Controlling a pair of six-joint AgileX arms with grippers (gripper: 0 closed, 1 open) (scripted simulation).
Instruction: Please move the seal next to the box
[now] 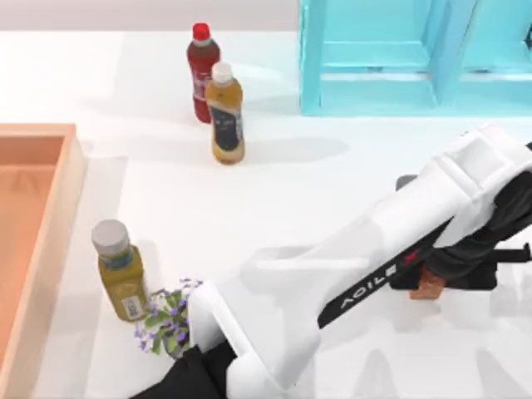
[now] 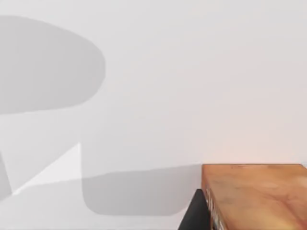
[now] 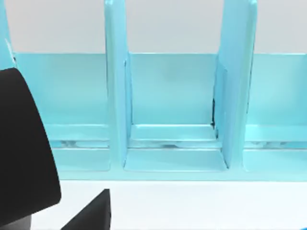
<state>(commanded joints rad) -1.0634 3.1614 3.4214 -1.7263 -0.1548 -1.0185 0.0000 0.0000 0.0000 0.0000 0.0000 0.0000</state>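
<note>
Our left arm reaches across the white table [image 1: 332, 174] with the seal [image 1: 430, 285] at its claw

Largest first: the box [image 1: 51, 224] sits at the table's left edge, the cabinet [image 1: 399, 66] at the far right corner, and two bottles stand between them. Our left claw [image 1: 440, 278] is at the seal, right of centre, well apart from the box; we cannot tell whether it grips. A yellow bottle [image 1: 120, 270] stands just beside the box's rim, flowers [image 1: 166, 320] next to it
</note>
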